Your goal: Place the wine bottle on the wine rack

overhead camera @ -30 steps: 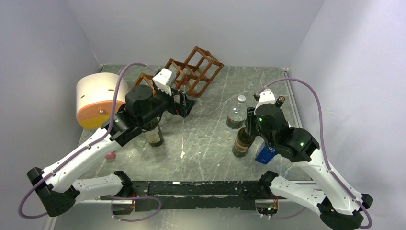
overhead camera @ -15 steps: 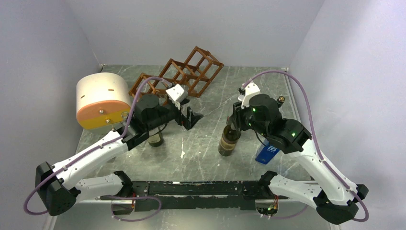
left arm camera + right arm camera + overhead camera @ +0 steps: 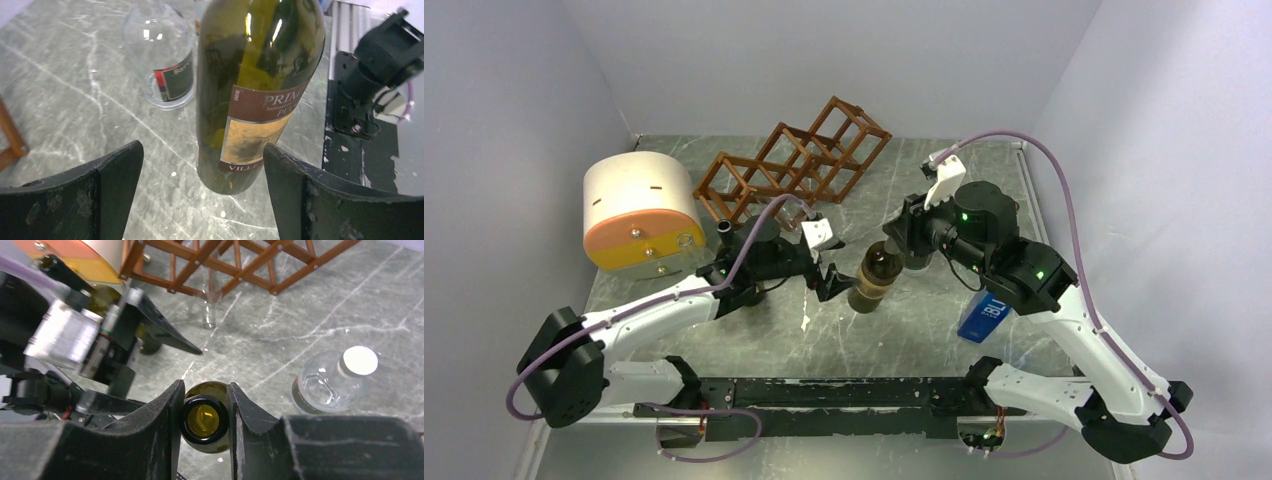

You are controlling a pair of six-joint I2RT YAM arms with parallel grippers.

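Note:
The reddish-brown lattice wine rack [image 3: 794,165] lies at the back of the table, and its frame shows in the right wrist view [image 3: 240,265]. My right gripper [image 3: 902,243] is shut on the neck of a dark green wine bottle [image 3: 870,283]. The bottle hangs tilted at the table's centre, its base well clear of the surface. In the right wrist view the gripper [image 3: 205,410] clamps the bottle's open mouth [image 3: 204,421]. My left gripper [image 3: 832,272] is open, level with the bottle's lower body. In the left wrist view the gripper [image 3: 201,165] faces the labelled bottle [image 3: 255,75] without touching it.
A cream-and-orange cylinder [image 3: 639,210] lies at the left. A second dark bottle [image 3: 725,232] stands behind my left arm. A clear glass bottle [image 3: 332,380] stands right of centre. A blue box [image 3: 984,315] sits under my right arm.
My right gripper has carried the green bottle left toward the centre and tilted it. My left arm has swung away from the rack, dropped low, and now faces the bottle's base.

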